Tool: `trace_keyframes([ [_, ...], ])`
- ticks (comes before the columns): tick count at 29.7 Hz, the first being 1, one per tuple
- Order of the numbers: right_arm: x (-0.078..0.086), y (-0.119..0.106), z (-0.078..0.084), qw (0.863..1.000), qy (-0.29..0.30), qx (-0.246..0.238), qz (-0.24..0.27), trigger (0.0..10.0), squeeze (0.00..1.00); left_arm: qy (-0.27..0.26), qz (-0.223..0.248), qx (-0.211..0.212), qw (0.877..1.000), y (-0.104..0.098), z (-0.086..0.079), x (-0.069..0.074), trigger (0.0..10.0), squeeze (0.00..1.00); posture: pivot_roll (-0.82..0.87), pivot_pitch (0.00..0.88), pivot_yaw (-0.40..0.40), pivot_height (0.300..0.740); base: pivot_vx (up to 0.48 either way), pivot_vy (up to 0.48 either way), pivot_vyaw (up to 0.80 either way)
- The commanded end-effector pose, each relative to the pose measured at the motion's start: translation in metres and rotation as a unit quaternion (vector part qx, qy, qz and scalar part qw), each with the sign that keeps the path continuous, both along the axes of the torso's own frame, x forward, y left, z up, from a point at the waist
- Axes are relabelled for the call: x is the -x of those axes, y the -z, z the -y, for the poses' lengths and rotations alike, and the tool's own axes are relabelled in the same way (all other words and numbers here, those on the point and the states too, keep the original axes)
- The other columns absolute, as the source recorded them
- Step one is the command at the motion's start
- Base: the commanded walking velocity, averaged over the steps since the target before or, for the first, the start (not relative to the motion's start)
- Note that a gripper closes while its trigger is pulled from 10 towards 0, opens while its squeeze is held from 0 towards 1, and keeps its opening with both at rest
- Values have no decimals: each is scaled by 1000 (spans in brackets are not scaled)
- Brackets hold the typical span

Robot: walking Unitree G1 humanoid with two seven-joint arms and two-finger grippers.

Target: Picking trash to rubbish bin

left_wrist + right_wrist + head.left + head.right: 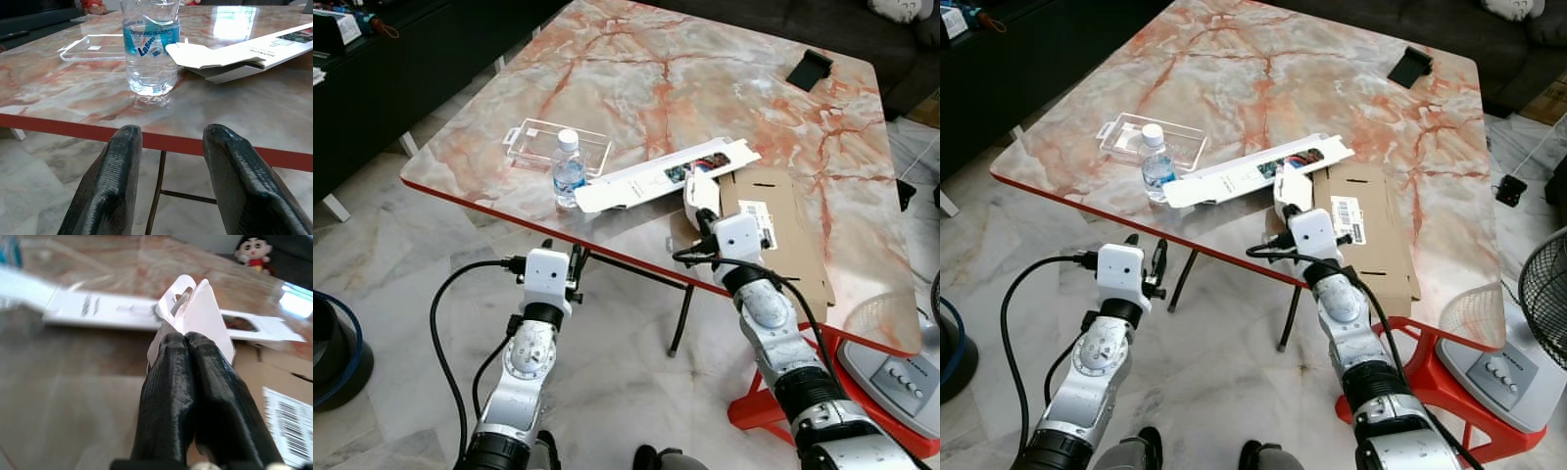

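Between right tool (188,340) fingers, white card scrap (195,308) (pinched), above table (636,69)

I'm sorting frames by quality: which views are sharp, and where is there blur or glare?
Both eye views: sharp, evenly lit. Left wrist view: crisp on the bottle and the open left gripper, with window glare on the table behind. Right wrist view: soft and smeared at the far edge; the right gripper, shut on a white card, reads clearly.

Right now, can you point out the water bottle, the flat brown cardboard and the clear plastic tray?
water bottle (569,171), left eye view, on its blue label.
brown cardboard (789,243), left eye view, on its bare middle.
clear plastic tray (536,140), left eye view, on its left half.
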State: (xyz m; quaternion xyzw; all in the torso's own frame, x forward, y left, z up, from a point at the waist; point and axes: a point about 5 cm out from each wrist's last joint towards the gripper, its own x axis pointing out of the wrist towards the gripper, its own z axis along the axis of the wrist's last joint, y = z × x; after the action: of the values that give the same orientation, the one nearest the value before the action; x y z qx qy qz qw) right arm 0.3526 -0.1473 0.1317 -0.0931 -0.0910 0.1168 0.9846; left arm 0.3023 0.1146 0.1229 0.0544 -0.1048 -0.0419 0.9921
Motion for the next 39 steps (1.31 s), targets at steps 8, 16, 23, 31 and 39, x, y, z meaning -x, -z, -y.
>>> trace_keyframes([
  [8, 4, -22, 15, 991, 32, -124, 32, 10000, 0, 7, 12, -2, 1000, -3, 5, -1, 10000, 0, 53, 187, -124, 740, 0, 0, 0],
  [16, 8, -18, -5, 989, 19, -143, 19, 10000, 0, -2, 20, 9, 1000, -7, 3, -4, 10000, 0, 56, 170, -118, 740, 0, 0, 0],
  [23, 10, -14, -17, 989, 6, -150, 13, 10000, 0, -13, 39, 9, 999, -12, 0, -3, 10000, 0, 63, 165, -118, 740, 0, 0, 0],
  [31, 10, -10, -15, 989, 13, -150, 6, 10000, 0, -10, 54, 18, 998, -18, 0, -5, 10000, 0, 62, 141, -110, 740, -221, 0, 0],
  [39, 10, -11, -13, 988, 18, -151, 8, 10000, 0, -5, 56, 18, 998, -17, 2, -6, 10000, 0, 61, 142, -109, 740, -349, 0, 0],
])
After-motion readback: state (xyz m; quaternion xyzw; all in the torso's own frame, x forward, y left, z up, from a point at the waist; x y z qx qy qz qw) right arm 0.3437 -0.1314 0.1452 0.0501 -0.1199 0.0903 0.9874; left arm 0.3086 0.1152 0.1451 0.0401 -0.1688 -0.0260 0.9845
